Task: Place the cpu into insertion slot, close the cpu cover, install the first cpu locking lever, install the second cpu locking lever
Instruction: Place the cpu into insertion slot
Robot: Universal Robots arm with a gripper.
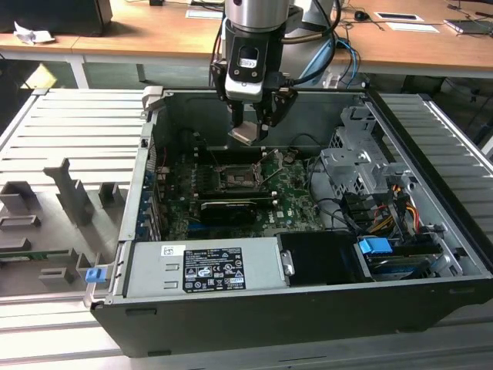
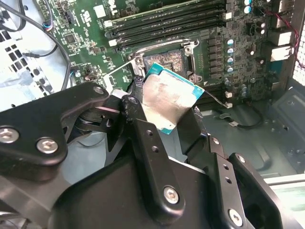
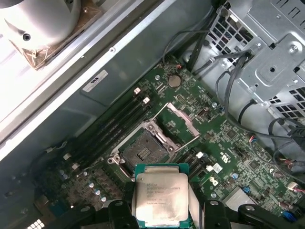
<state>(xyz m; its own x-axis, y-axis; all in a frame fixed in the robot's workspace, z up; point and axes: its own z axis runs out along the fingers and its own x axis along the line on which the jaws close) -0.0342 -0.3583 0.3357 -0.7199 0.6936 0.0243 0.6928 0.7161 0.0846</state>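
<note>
A grey slatted metal table [image 1: 77, 123] carries an open computer case [image 1: 308, 316] lying on its side. Behind it stand wooden desks [image 1: 154, 38] with papers. On the exterior view's left, grey fixture blocks [image 1: 69, 193] sit on the table beside the case.

Inside the case the green board [image 1: 296, 200] lies flat. A long black card [image 1: 229, 208] stands near the middle. A grey power supply [image 1: 204, 266] lies along the near wall. A metal drive cage [image 1: 362, 166] with cable bundles fills the exterior view's right, and a blue clip [image 1: 375, 248] sits near it.

The gripper [image 1: 250, 131] hangs over the board toward the case's far wall. Its black fingers [image 2: 143, 133] are clamped on the cpu [image 2: 171, 98] by two opposite edges, and the chip is held tilted, silver top showing. The cpu is up in the air, clear of the board.

The slot [image 3: 143, 150] lies bare below, just past the chip's edge. The cover [image 3: 186, 119] is swung open to one side of the slot. Memory sockets [image 2: 167, 24] run alongside it, and black cables [image 3: 228, 81] loop over the board's far corner, apart from the slot.
</note>
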